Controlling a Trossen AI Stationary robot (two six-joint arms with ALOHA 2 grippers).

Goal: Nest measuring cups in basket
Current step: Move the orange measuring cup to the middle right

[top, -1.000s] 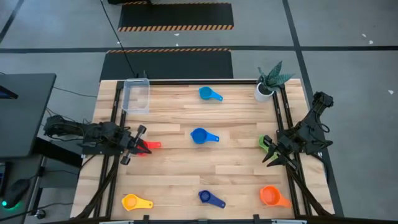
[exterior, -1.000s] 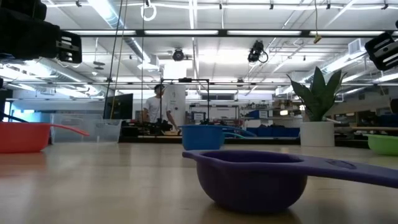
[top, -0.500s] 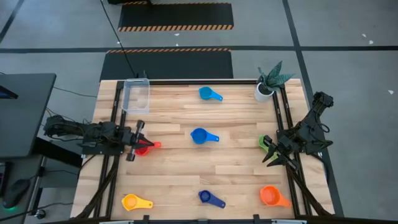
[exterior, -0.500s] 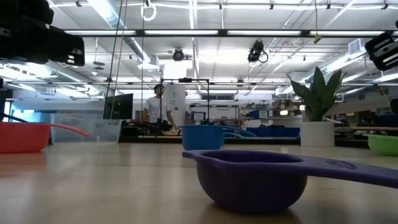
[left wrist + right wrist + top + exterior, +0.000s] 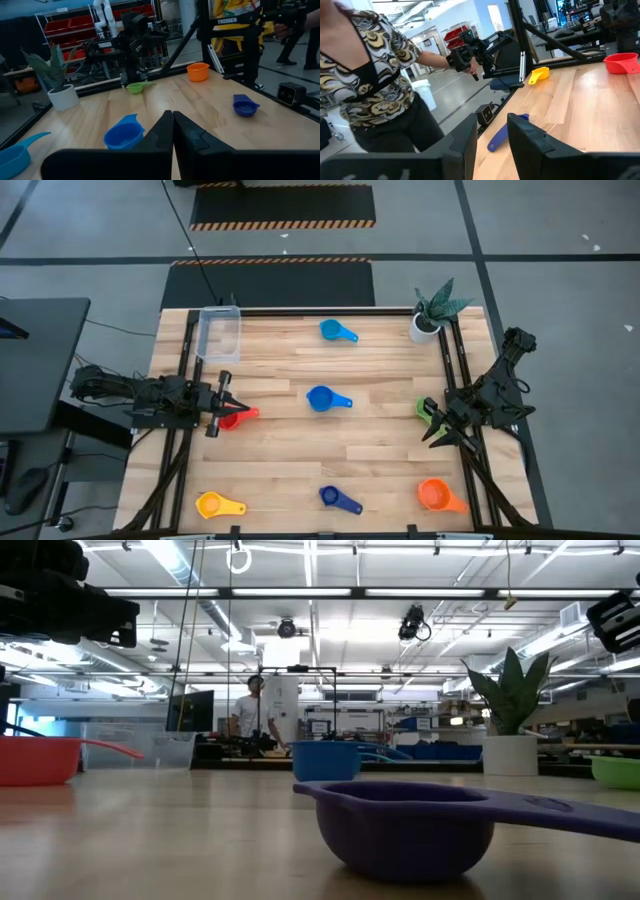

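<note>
Here the left gripper [image 5: 222,403], fingers closed on nothing, hovers over the small red plastic measuring cup [image 5: 233,417]; the right gripper's [image 5: 432,426] fingers stand open beside the green one [image 5: 424,409].

Red cup [image 5: 232,419] part hid under left hand [image 5: 216,406]; green cup [image 5: 424,409] too.

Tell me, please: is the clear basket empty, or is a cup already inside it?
Empty. From above, the basket shows only bare table through its clear bottom.
</note>
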